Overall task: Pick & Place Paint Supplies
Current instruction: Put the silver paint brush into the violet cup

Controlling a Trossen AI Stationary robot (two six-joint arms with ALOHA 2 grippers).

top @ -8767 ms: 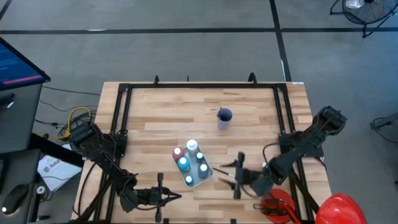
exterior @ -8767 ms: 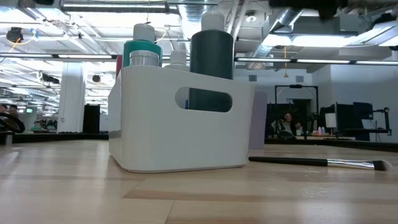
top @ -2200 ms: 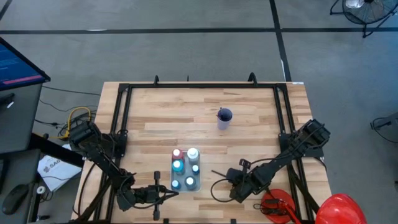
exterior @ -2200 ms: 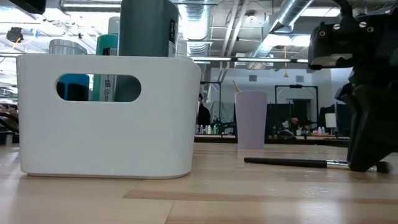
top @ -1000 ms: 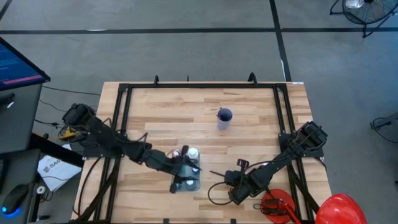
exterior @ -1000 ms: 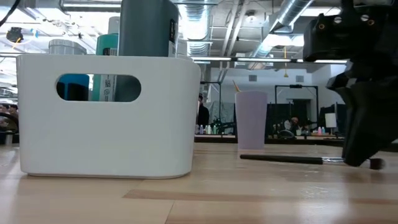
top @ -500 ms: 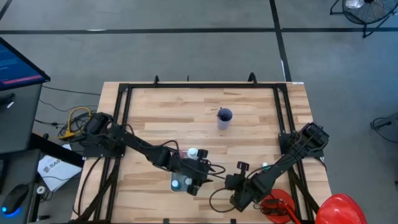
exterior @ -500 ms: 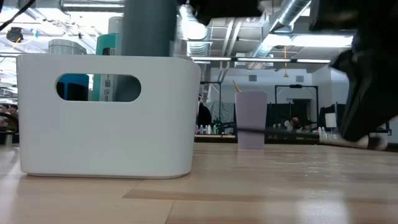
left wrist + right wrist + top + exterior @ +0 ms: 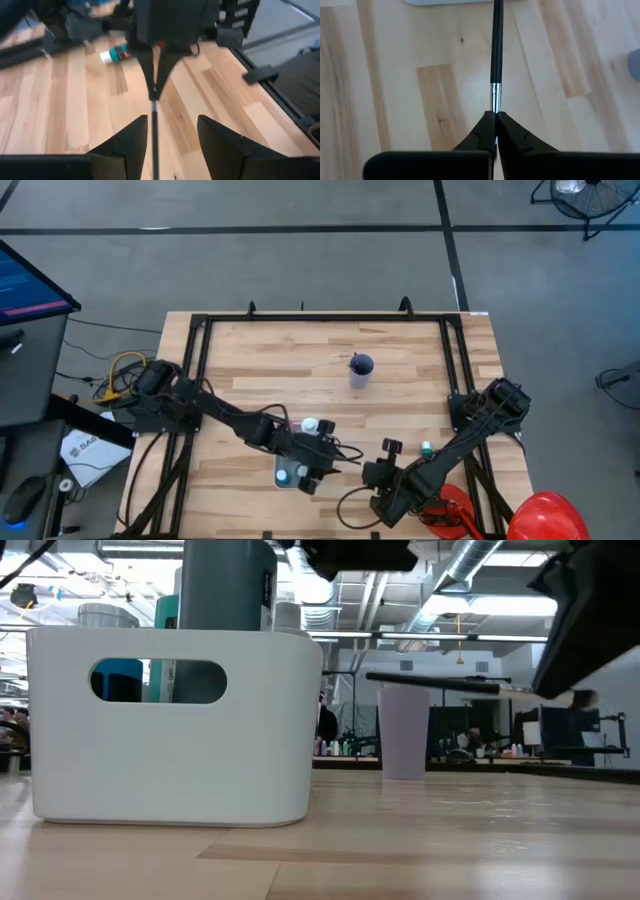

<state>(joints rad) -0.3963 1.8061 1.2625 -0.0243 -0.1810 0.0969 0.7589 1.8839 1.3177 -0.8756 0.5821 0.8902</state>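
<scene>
- A thin, dark-handled brush [image 9: 496, 47] with a silvery ferrule is held level and clear of the surface, near its front edge, right of the caddy; this is judged a carrying pose for handing over or dropping it among the supplies.
- The right pincer [image 9: 495, 116] is closed fully, pinching the brush just below the ferrule, so the long smooth handle projects forward.
- The left pincer [image 9: 159, 131] stands about half open, its two dark fingers either side of the brush handle without visibly touching it; nothing is held, and the pose suggests it is being lined up to receive the brush.
- A white, round-cornered plastic caddy [image 9: 170, 725] with an oval handle slot sits on the pale wooden surface [image 9: 250, 360], holding upright paint bottles.
- A small teal bottle [image 9: 114, 54] with a white cap lies on its side on the boards, to the right beyond the right arm.
- A lilac cup [image 9: 405, 733] stands farther back.
</scene>
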